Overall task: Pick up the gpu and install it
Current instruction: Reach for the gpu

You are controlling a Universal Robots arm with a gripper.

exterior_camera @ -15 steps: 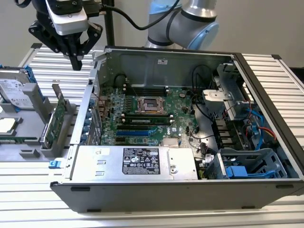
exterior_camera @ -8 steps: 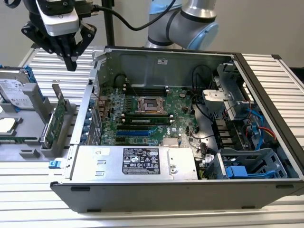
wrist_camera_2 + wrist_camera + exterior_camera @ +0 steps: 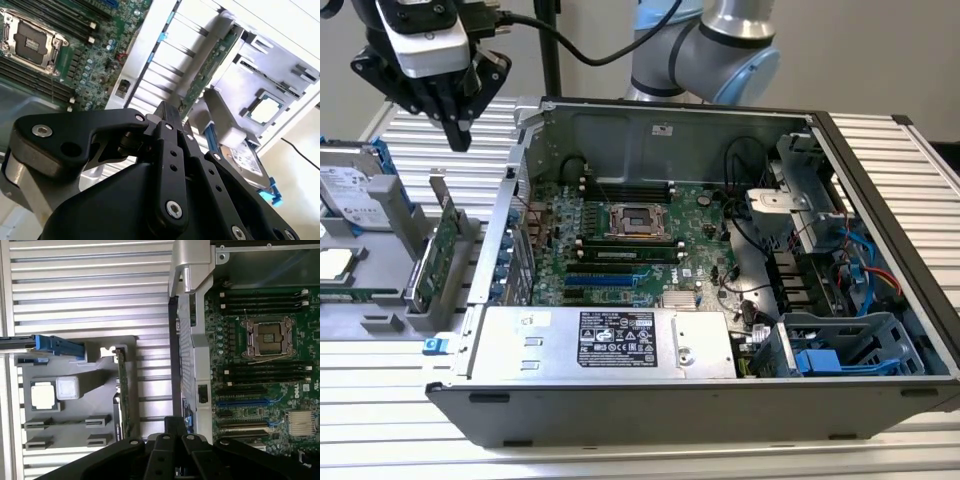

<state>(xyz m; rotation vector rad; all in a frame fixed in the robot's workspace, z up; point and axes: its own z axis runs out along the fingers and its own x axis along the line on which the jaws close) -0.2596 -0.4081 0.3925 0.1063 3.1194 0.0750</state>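
Hardware lies spread along a ribbed aluminium table [image 3: 380, 400]. At the exterior view's far left we see a silver hard drive [image 3: 345, 190] with a white label, propped in a blue bracket at the back of a flat grey plastic tray [image 3: 380, 322]. A small square silver processor chip [image 3: 330, 263] lies flat on that tray.

Next we come to the gpu [image 3: 432, 258], a thin rectangular green circuit card with a silver end bracket. It stands on edge in a slot of the tray, near the case's outer wall and not yet installed. In the first wrist view the gpu [image 3: 122, 395] appears edge-on.

Above the card hangs the black two-fingered gripper [image 3: 460, 138], apart from it. We see its fingers drawn together at the tips with nothing between them, and the second wrist view shows the gripper [image 3: 164, 107] the same way.

Further right lies the large open grey and black metal computer case [image 3: 620, 135]. Inside we find a green motherboard [image 3: 700, 215] with a square metal processor socket [image 3: 638, 220], and in front of it a long silver power supply [image 3: 610, 340]. Behind the case rises the grey robot arm [image 3: 720, 40] with light blue joints. At the exterior view's right end of the case sits a grey plastic drive cage [image 3: 845, 355].
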